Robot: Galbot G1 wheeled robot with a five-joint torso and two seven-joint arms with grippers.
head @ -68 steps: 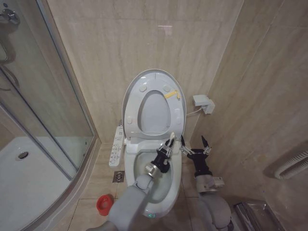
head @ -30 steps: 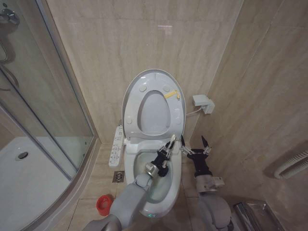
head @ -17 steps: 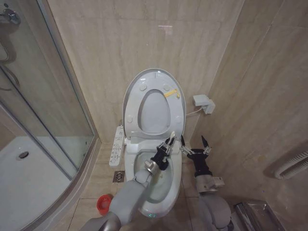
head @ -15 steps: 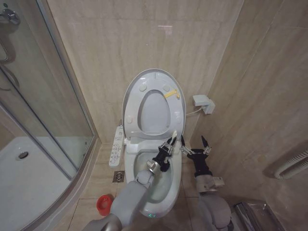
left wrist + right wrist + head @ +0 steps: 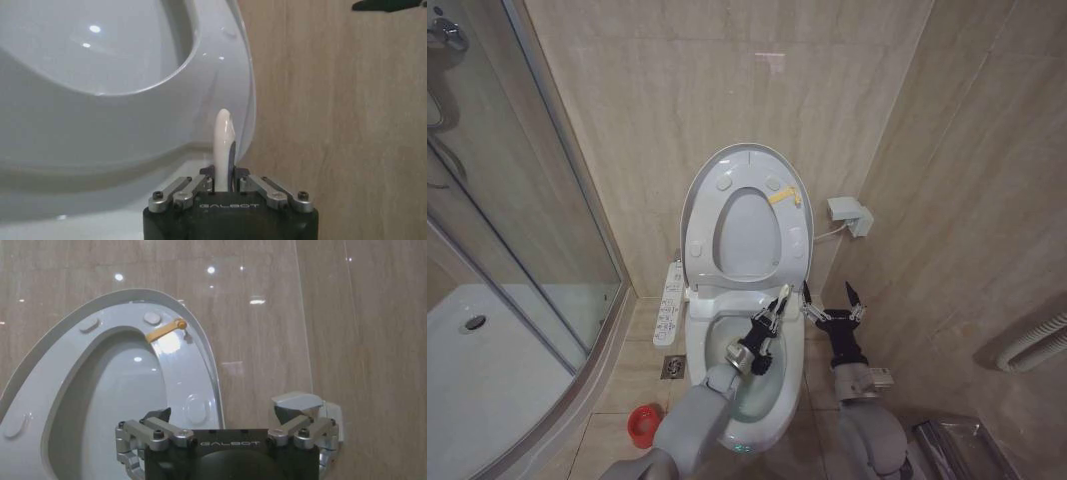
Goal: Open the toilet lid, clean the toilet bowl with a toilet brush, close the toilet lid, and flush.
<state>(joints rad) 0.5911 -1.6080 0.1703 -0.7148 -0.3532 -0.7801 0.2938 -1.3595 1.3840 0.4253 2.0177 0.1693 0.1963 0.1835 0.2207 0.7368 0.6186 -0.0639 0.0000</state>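
The large glossy white plastic toilet lid (image 5: 702, 195) stands raised against the beige tiled wall, with the white ring-shaped seat (image 5: 749, 232) and its yellow tag (image 5: 785, 196) upright in front of it. Below, the white ceramic toilet bowl (image 5: 793, 385) lies open. The left gripper (image 5: 770, 320) is over the bowl near its back rim, fingers clamped on the thin white stick handle of the toilet brush (image 5: 223, 145); from the left wrist camera the handle tip sticks up past the closed fingers, the seat curving behind it. The bristle head cannot be made out. The right gripper (image 5: 831, 300) hangs just right of the bowl, close to the side wall, its dark fingers spread wide and holding nothing. A small round red cup (image 5: 640, 424) sits on the floor tiles left of the bowl, near the curved shower tray (image 5: 487, 400).
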